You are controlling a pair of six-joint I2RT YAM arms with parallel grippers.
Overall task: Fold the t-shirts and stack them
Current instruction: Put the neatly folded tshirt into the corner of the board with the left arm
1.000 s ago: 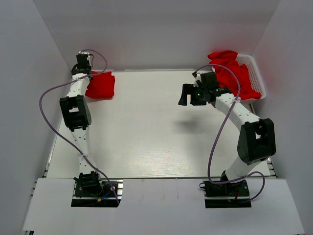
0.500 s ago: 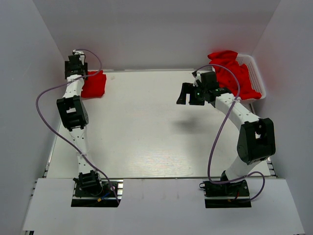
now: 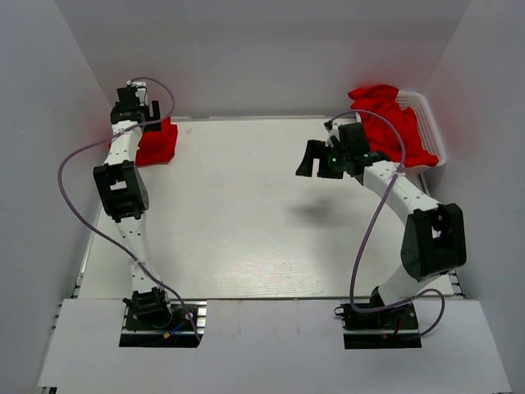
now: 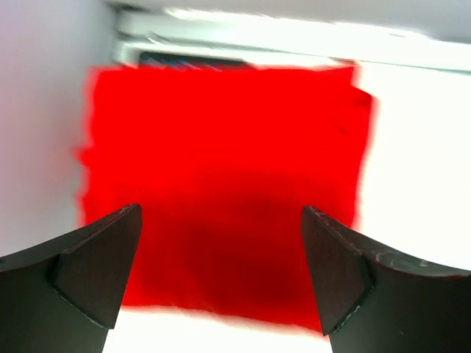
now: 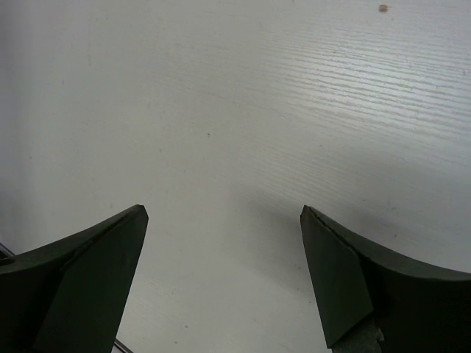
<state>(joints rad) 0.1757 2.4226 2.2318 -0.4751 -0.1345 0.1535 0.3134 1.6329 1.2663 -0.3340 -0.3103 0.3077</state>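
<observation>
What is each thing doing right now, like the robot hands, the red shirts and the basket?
Basket: upright, far right corner, heaped full.
Folded shirt: folded flat, far left corner of the table.
Other shirts: crumpled, piled in the basket.
Left gripper: open, over the folded shirt, holding nothing.
Right gripper: open, empty, above bare table.

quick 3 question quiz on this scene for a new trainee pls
1. True or false: the right gripper is open over bare table.
2. The left gripper hangs, open, over: A a blue towel, B the folded t-shirt, C bare table.
3. Fill in: the loose t-shirts are heaped in the white ___.
Key: 1 true; 2 B; 3 basket.
</observation>
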